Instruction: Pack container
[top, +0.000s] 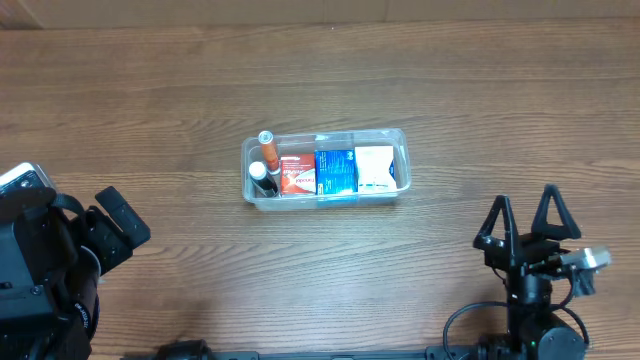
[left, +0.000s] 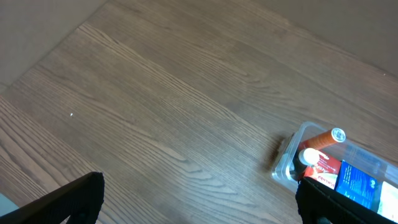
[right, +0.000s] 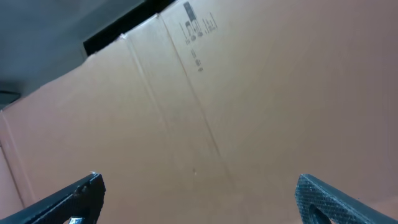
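The clear plastic container (top: 400, 143) sits mid-table. It holds an orange tube (top: 268, 148), a dark bottle (top: 262, 178), a red box (top: 297, 172), a blue box (top: 336, 170) and a white box (top: 374, 166). The left wrist view shows the container's left end (left: 287, 163) with the orange tube (left: 323, 139), the red box (left: 326, 171) and the blue box (left: 359, 182). My left gripper (top: 112, 232) is open and empty at the front left, well away from the container. My right gripper (top: 526, 218) is open and empty at the front right, pointing up off the table.
A brown cardboard wall (right: 236, 93) fills the right wrist view. The wood-grain table (top: 180, 120) stretches all around the container. The table's far left edge (left: 37, 56) shows in the left wrist view.
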